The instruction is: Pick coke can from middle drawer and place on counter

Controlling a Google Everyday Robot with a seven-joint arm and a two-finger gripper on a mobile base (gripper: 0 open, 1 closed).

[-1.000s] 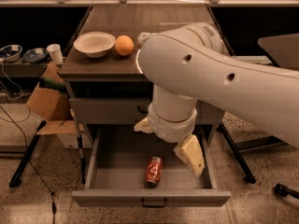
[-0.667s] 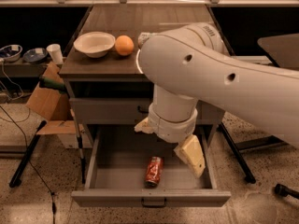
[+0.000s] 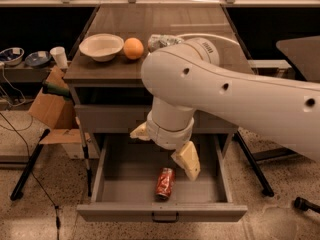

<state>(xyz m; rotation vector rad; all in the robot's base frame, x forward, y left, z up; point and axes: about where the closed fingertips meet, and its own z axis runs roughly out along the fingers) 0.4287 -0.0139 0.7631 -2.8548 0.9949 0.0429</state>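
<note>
The coke can [image 3: 165,183] is red and lies on its side near the front of the open middle drawer [image 3: 160,213], a wide grey tray with a small black handle. My gripper [image 3: 165,148] hangs over the drawer just above and behind the can. It is open and empty, with cream fingers [image 3: 188,161] spread apart. The white arm hides the middle of the drawer's back part. The counter [image 3: 165,19] is the dark wood-grain top above the drawers.
On the counter stand a white bowl [image 3: 101,46], an orange [image 3: 133,48] and a pale silvery can [image 3: 159,40] partly hidden behind the arm. A cardboard box [image 3: 50,106] and a black stand leg [image 3: 27,166] are at the left. A table leg [image 3: 252,164] is at the right.
</note>
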